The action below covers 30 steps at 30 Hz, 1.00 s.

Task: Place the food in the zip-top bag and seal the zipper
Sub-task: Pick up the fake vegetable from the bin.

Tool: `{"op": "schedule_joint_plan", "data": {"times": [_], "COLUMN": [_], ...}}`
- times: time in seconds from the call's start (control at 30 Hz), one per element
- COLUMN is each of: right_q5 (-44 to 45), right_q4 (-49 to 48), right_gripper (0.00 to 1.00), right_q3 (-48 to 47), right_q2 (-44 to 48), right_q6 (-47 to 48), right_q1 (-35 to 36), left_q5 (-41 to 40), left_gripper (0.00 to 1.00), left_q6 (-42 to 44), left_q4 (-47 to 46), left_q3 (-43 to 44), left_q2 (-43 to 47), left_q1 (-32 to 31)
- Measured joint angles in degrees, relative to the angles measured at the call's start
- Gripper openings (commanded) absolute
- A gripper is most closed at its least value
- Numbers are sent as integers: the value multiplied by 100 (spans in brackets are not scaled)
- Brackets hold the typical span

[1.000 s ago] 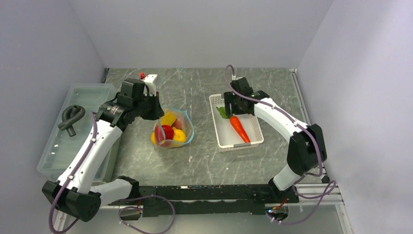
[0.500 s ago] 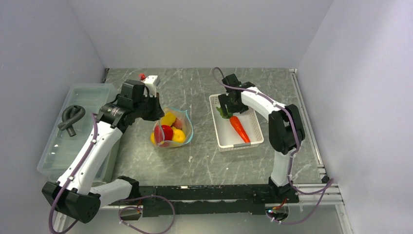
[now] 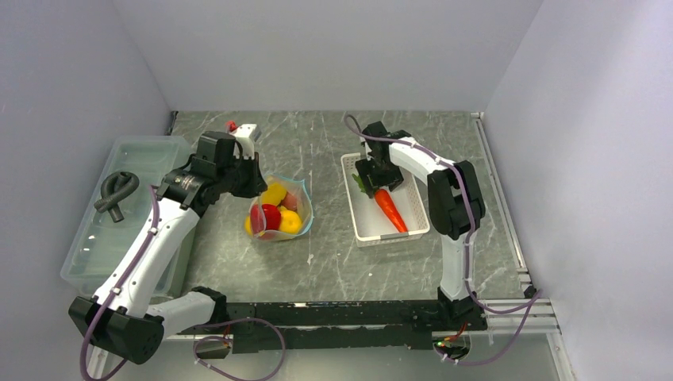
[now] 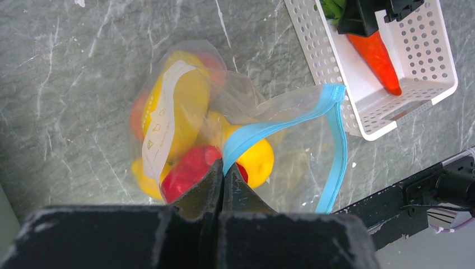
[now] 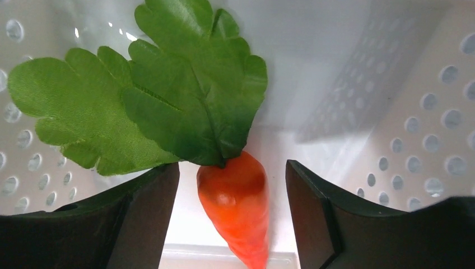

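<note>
The clear zip-top bag lies mid-table with its mouth lifted. It holds yellow fruits and a red pepper. My left gripper is shut on the bag's mouth edge, pinching the teal-blue zipper strip. An orange carrot with green leaves lies in the white perforated basket. My right gripper is open and low inside the basket. Its fingers stand either side of the carrot's top, apart from it.
A translucent bin with a black hose on it sits along the left wall. A small red thing shows at the back. Grey walls close in the table on three sides.
The right arm has folded in, its elbow moving left and up. Its gripper has come down over the carrot's leafy end. The left gripper and bag have hardly moved.
</note>
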<state>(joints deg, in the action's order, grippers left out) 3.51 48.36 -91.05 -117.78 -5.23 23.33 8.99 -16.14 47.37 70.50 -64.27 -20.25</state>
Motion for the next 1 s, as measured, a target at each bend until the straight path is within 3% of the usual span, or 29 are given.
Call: {"op": "schedule_joint_plan", "data": {"times": [0.33, 0.47, 0.6, 0.8, 1.0], "right_q5": [-223, -238, -203, 0, 164], "right_q4": [229, 251, 271, 271, 225], "right_gripper": [59, 36, 23, 15, 13], "right_q3": [-28, -31, -50, -59, -59], "right_q2": [-267, -267, -267, -140, 643], "right_q6": [155, 201, 192, 72, -120], "right_q1": [-7, -7, -7, -7, -4], "left_q5": [24, 35, 48, 68, 92], "left_gripper": [0, 0, 0, 0, 0], "left_q6": [2, 2, 2, 0, 0], "left_q4": [-9, -39, -46, -48, -66], "left_q3": [-11, -48, -52, -52, -55], "left_q2": [0, 0, 0, 0, -2], "left_q1": [72, 83, 96, 105, 116]}}
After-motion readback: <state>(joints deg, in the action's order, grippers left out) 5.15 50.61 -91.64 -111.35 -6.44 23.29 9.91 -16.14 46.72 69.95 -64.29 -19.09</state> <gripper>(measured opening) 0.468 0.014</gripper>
